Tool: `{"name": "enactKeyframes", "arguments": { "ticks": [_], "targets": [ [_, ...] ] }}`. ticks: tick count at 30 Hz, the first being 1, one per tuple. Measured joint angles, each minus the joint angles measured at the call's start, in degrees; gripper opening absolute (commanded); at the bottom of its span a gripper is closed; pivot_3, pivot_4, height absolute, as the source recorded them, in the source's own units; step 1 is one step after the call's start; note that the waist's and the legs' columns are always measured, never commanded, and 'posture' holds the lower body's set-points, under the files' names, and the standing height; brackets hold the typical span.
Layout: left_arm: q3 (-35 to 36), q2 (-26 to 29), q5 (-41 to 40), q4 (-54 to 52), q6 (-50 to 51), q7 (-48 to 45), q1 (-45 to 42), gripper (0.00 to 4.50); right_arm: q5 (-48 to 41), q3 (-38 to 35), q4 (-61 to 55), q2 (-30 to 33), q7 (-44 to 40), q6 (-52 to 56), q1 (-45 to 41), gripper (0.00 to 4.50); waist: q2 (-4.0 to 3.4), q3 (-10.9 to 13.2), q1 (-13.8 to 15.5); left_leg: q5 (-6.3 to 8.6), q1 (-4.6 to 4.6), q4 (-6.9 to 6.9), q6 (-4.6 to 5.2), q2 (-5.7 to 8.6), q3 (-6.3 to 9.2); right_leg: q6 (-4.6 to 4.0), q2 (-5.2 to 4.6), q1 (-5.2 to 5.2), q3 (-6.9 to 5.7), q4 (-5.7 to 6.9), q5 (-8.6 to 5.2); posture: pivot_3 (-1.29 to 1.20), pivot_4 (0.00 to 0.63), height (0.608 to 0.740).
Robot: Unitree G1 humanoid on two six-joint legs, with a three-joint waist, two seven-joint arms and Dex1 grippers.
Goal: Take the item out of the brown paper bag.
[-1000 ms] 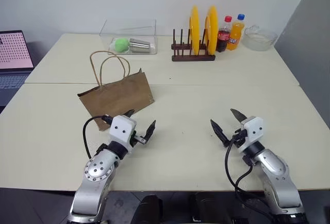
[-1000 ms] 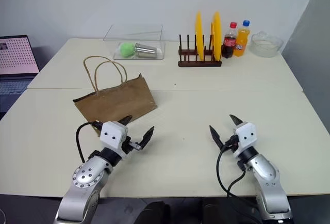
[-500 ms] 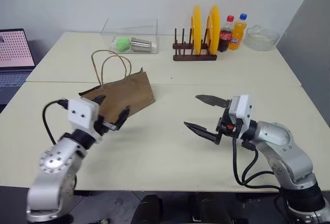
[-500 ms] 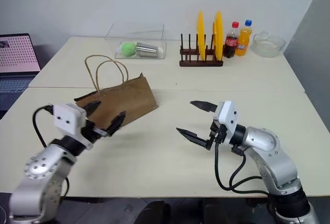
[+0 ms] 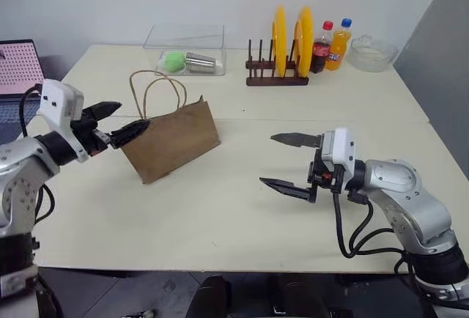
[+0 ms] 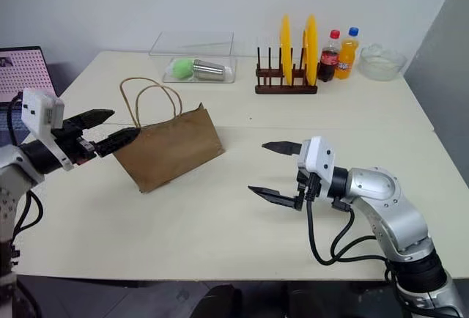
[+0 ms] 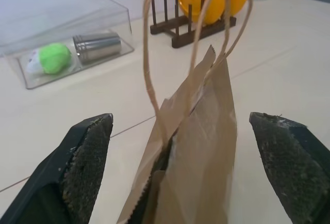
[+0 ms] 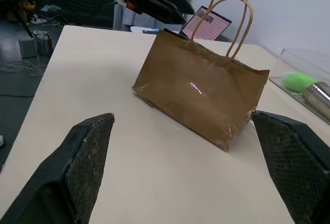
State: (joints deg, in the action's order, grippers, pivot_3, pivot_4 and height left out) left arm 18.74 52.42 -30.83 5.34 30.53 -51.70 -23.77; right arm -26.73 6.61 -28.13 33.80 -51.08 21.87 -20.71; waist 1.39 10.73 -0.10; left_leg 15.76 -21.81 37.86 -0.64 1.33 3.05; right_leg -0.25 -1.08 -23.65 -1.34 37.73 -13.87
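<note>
Brown paper bag (image 5: 171, 139) stands upright on the cream bench (image 5: 234, 208), left of centre, its two loop handles (image 5: 155, 94) rising from the top edge; the bag leans slightly and shows creases on its broad face. Left end effector (image 5: 116, 122) is held level at the bag's upper left corner, fingers spread wide, one fingertip (image 5: 135, 129) at or just touching the bag's top edge; contact cannot be confirmed. In the left wrist view the bag's narrow end sits between the two spread fingers, mouth only slightly parted, interior dark. The item is not visible from any angle; cannot tell whether it is inside the bag. Right end effector (image 5: 286, 163) hovers above the bench right of centre, well apart from the bag, pointing toward it, fingers spread fully and holding nothing. At the far side of the bench: a clear plastic box (image 5: 185, 50) containing a green ball (image 5: 173, 61) and a steel cup (image 5: 202, 63) lying on its side; a wooden dish rack (image 5: 274, 76) with two yellow plates (image 5: 288, 36) on edge; a cola bottle (image 5: 318, 47) and an orange soda bottle (image 5: 336, 45) side by side; a glass bowl (image 5: 372, 53) near the right corner. A laptop (image 5: 18, 69) sits beyond the left edge.
</note>
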Motion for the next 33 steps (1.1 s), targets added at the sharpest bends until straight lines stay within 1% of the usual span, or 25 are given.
{"name": "enactKeyframes", "arguments": {
  "ticks": [3, 5, 9, 12, 15, 20, 23, 24, 30, 31, 32, 33],
  "targets": [
    [-4.34, 0.02, 2.72, 6.74, -2.42, -3.63, -4.98, 4.46, -1.44, -0.25, -1.97, 0.49, 0.15, 1.61, -0.32, 4.5, 0.01, 0.0, 0.01, 0.0, -0.11, 0.01, 0.0, 0.0, 0.0, -0.01, -0.01, -0.12, 0.01, 0.03, 0.01, 0.0, 0.15, 0.74],
    [-6.93, -0.25, 5.04, 12.58, -4.93, -5.42, -9.76, 4.46, -1.77, -0.51, -3.34, 1.02, 0.33, 2.77, -0.54, 4.5, 0.02, 0.01, 0.03, 0.0, -0.13, 0.02, 0.0, 0.0, -0.01, -0.01, -0.01, -0.14, 0.01, 0.05, 0.01, 0.0, 0.15, 0.74],
    [-8.61, -1.66, 7.06, 18.56, -7.43, -7.15, -16.53, 4.46, -3.99, -1.09, -4.49, 1.17, 1.31, 5.39, -1.43, 4.5, 0.03, 0.01, 0.0, 0.0, -0.15, 0.02, 0.0, 0.01, -0.04, 0.0, -0.02, -0.15, 0.03, 0.05, 0.01, 0.0, 0.15, 0.74],
    [-9.44, -2.04, 7.48, 21.15, -7.59, -8.25, -19.5, 4.46, -6.41, -2.2, -5.08, 1.08, 2.46, 7.74, -2.82, 4.5, 0.03, 0.01, -0.06, 0.0, -0.15, 0.02, 0.0, 0.01, -0.08, -0.01, -0.02, -0.18, 0.06, 0.08, 0.02, 0.0, 0.15, 0.74],
    [-9.55, -2.19, 7.93, 22.69, -7.52, -9.27, -20.49, 4.46, -7.95, -3.35, -5.28, 1.36, 2.8, 8.91, -2.96, 4.5, 0.03, 0.01, -0.14, 0.0, -0.16, 0.02, 0.0, 0.01, -0.12, -0.01, -0.01, -0.25, 0.1, 0.15, 0.02, 0.0, 0.15, 0.74],
    [-9.56, -2.97, 8.1, 23.64, -7.25, -10.48, -22.2, 4.46, -8.3, -3.34, -5.31, 1.38, 3.39, 9.6, -2.95, 4.5, 0.03, 0.01, -0.08, -0.01, -0.27, 0.08, 0.01, 0.01, -0.13, -0.01, -0.02, -0.37, 0.11, 0.25, 0.02, 0.0, 0.15, 0.74],
    [-9.57, -3.76, 8.37, 24.51, -7.34, -10.79, -23.28, 3.87, -8.26, -3.32, -5.33, 1.4, 3.66, 9.68, -2.92, 4.5, 0.03, 0.01, -0.08, -0.01, -0.27, 0.1, 0.01, 0.01, -0.14, -0.01, -0.01, -0.38, 0.11, 0.27, 0.02, 0.0, 0.15, 0.74],
    [-9.62, -4.03, 8.57, 24.91, -7.44, -10.88, -23.84, 3.58, -8.24, -3.3, -5.34, 1.41, 3.66, 9.68, -2.92, 4.5, 0.04, 0.01, -0.09, -0.01, -0.27, 0.1, 0.01, 0.01, -0.14, -0.01, -0.01, -0.38, 0.11, 0.27, 0.02, 0.0, 0.15, 0.74],
    [-10.05, -4.98, 10.53, 29.19, -10.11, -11.65, -27.82, 1.59, -8.2, -3.28, -5.34, 1.7, 3.67, 9.67, -2.76, 4.5, 0.04, 0.01, -0.1, -0.02, -0.27, 0.11, 0.01, 0.02, -0.18, -0.01, -0.01, -0.39, 0.13, 0.29, 0.02, 0.0, 0.15, 0.74],
    [-10.26, -5.04, 10.86, 30.04, -10.74, -11.83, -28.41, 1.2, -8.2, -3.28, -5.34, 1.71, 3.68, 9.67, -2.74, 4.5, 0.04, 0.01, -0.1, -0.02, -0.27, 0.11, 0.01, 0.02, -0.18, -0.01, -0.01, -0.39, 0.13, 0.29, 0.02, 0.0, 0.15, 0.74],
    [-10.45, -5.11, 11.07, 30.79, -11.2, -12.11, -28.91, 0.96, -8.2, -3.28, -5.34, 1.71, 3.68, 9.67, -2.73, 4.5, 0.04, 0.01, -0.1, -0.02, -0.27, 0.11, 0.01, 0.02, -0.18, -0.01, -0.01, -0.4, 0.14, 0.29, 0.02, 0.0, 0.15, 0.74],
    [-10.51, -5.24, 11.28, 31.31, -11.49, -12.41, -29.25, 0.59, -8.2, -3.28, -5.34, 1.72, 3.69, 9.67, -2.69, 4.5, 0.04, 0.01, -0.1, -0.02, -0.27, 0.11, 0.01, 0.02, -0.19, -0.01, -0.01, -0.4, 0.13, 0.3, 0.02, 0.0, 0.15, 0.74]
  ]
}}
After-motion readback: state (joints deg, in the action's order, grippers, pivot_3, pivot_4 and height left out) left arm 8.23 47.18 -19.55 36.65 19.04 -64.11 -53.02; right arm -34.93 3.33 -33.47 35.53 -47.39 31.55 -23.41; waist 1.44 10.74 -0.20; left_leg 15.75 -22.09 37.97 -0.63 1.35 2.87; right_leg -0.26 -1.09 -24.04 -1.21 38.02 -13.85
